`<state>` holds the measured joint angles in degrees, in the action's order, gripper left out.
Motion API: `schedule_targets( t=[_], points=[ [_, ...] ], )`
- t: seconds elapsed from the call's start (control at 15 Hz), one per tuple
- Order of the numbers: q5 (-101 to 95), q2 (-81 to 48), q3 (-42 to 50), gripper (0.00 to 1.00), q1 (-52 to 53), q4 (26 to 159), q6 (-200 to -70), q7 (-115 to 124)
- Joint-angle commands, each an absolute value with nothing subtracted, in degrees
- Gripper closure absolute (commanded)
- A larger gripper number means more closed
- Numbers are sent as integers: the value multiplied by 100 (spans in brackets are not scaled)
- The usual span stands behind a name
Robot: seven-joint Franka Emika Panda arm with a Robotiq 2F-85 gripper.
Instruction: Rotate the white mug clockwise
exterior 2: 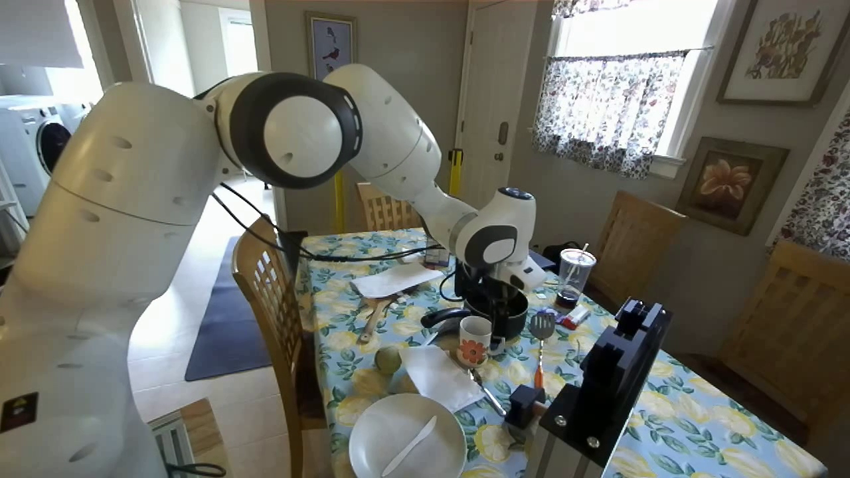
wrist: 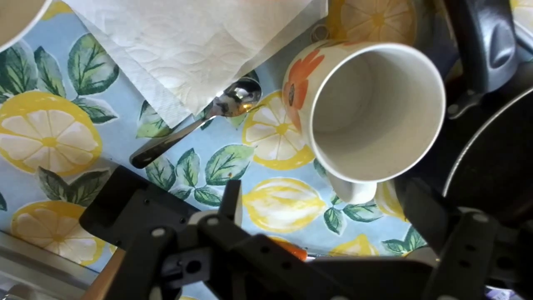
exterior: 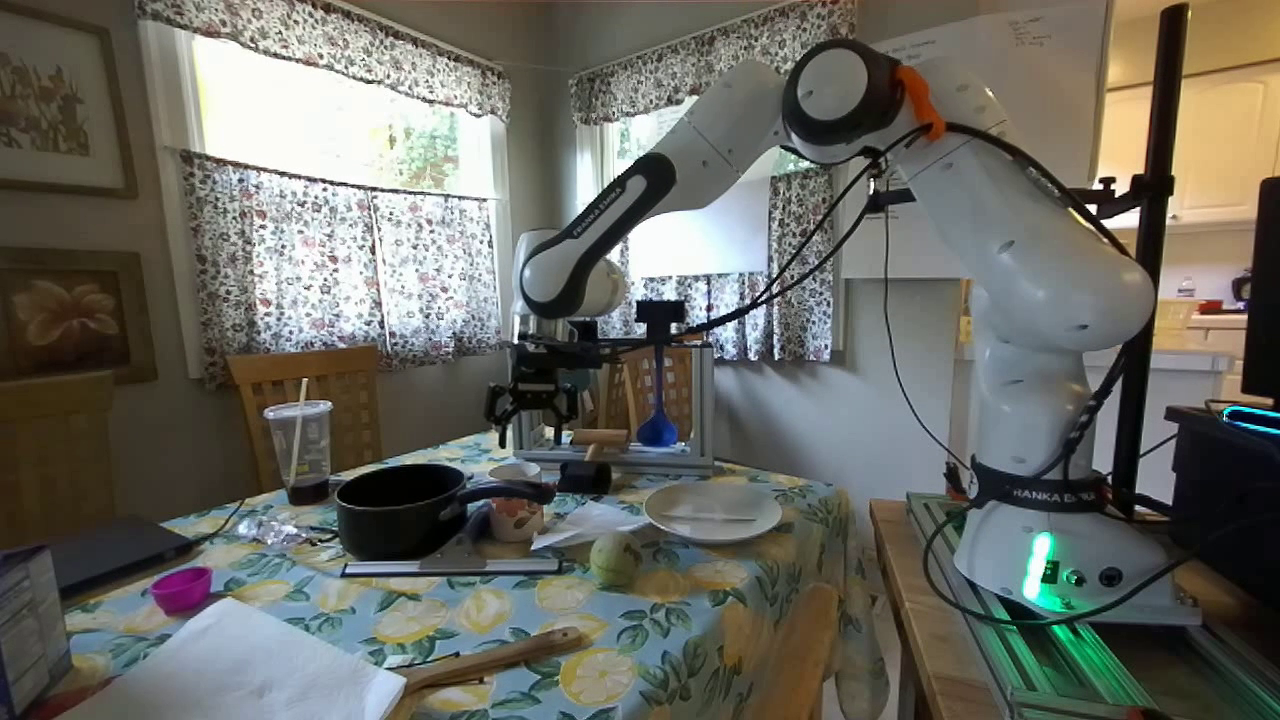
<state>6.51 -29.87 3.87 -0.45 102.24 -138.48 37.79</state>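
The white mug stands upright on the flowered tablecloth and carries an orange flower print. It shows in both exterior views [exterior: 516, 520] [exterior 2: 474, 340] and at the upper right of the wrist view [wrist: 306, 89]. It is empty, and its handle points toward the jaws in the wrist view. In an exterior view the pan's handle covers part of it. My gripper [wrist: 327, 200] is open and holds nothing. It hangs pointing down, above the table and apart from the mug, on the mug's handle side. It shows in an exterior view [exterior: 531, 425].
The black pan [exterior: 375, 520] stands close beside the mug, its handle [exterior: 505, 491] reaching past it. A napkin [exterior 2: 435, 375], spoon [wrist: 166, 143], hammer [exterior: 585, 478], green ball [exterior: 615, 558], white plate [exterior: 660, 512] and clear tumbler [exterior: 312, 445] are nearby. A metal-framed rack [exterior: 620, 462] stands behind.
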Motion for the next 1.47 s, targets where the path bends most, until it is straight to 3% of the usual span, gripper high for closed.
schedule_targets(
  t=[0.0,0.8,1.4],
  points=[
    [762,-3320,454,0,-11,9858,-13967,3644],
    [835,-4016,416,2,-41,9096,-13830,3463],
    [855,-4127,415,42,-35,9054,-13647,3410]
  ],
)
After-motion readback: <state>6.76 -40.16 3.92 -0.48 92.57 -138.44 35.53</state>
